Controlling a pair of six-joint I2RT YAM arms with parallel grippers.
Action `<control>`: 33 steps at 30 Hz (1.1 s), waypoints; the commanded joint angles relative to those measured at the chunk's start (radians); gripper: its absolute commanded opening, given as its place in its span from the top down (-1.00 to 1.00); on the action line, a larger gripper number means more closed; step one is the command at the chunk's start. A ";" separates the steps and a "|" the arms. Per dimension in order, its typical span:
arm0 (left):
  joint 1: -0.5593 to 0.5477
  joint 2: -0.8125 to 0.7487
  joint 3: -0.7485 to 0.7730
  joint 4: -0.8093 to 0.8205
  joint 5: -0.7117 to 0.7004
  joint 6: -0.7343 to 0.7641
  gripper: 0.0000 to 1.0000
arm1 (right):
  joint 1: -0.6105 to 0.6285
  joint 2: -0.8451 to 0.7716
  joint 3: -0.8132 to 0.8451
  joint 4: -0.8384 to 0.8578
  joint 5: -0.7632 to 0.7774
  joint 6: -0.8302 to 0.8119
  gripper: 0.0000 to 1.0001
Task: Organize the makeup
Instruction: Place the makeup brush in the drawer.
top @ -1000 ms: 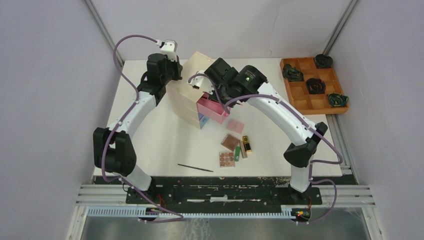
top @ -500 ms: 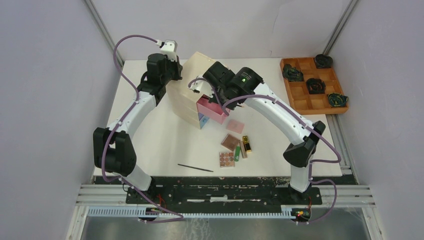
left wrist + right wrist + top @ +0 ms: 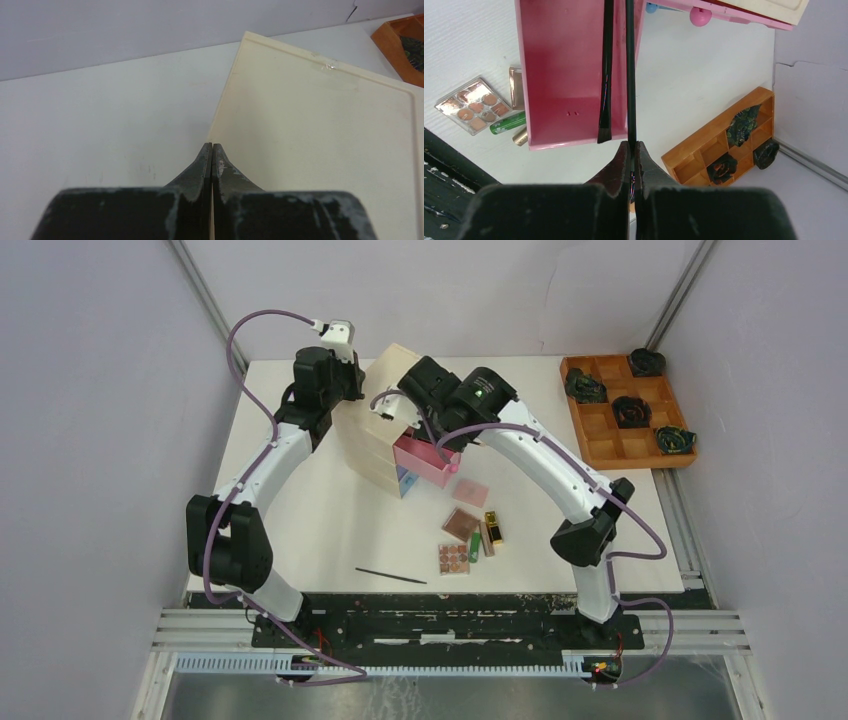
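Item: thin black stick [image 3: 629, 75], pinched at its near end in your right hand [image 3: 633, 146], running straight ahead of it over the open pink drawer [image 3: 559, 75]. Judged light, stiff and slick. It is likely to pivot, so hold nearer mid-length. Your left hand [image 3: 210, 147] is closed and empty, tips at the chest [image 3: 320, 140] edge.
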 commanded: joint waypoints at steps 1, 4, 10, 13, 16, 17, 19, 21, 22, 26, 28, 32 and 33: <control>0.015 0.045 -0.062 -0.286 -0.004 -0.015 0.94 | 0.010 0.023 0.059 -0.027 0.030 -0.013 0.99; 0.015 0.043 -0.063 -0.286 -0.002 -0.015 0.94 | 0.013 0.024 0.047 -0.031 0.033 -0.012 0.99; 0.015 0.040 -0.065 -0.287 -0.002 -0.015 0.94 | 0.013 0.002 0.026 -0.029 0.037 -0.014 0.99; 0.015 0.042 -0.064 -0.284 0.001 -0.017 0.94 | 0.013 -0.015 0.009 -0.027 0.041 -0.015 0.99; 0.015 0.043 -0.064 -0.282 0.006 -0.019 0.94 | 0.014 -0.034 -0.018 -0.022 0.048 -0.014 0.99; 0.015 0.043 -0.064 -0.282 0.006 -0.020 0.94 | 0.014 -0.039 -0.025 -0.022 0.049 -0.013 0.99; 0.015 0.042 -0.065 -0.283 0.006 -0.020 0.94 | 0.014 -0.045 -0.033 -0.019 0.051 -0.012 0.98; 0.015 0.039 -0.065 -0.283 0.005 -0.020 0.94 | 0.015 -0.047 -0.034 -0.018 0.052 -0.011 0.99; 0.015 0.039 -0.066 -0.283 0.006 -0.020 0.94 | 0.016 -0.046 -0.030 -0.017 0.051 -0.012 0.99; 0.015 0.036 -0.066 -0.283 0.007 -0.020 0.94 | 0.024 -0.023 0.005 -0.021 0.054 -0.014 0.99; 0.015 0.035 -0.066 -0.282 0.007 -0.020 0.94 | 0.029 0.002 0.032 -0.026 0.061 -0.016 0.99; 0.016 0.034 -0.063 -0.283 0.004 -0.017 0.94 | 0.042 0.048 0.086 -0.034 0.070 -0.020 0.99; 0.017 0.033 -0.063 -0.283 0.004 -0.016 0.94 | 0.046 0.059 0.097 -0.036 0.071 -0.021 0.99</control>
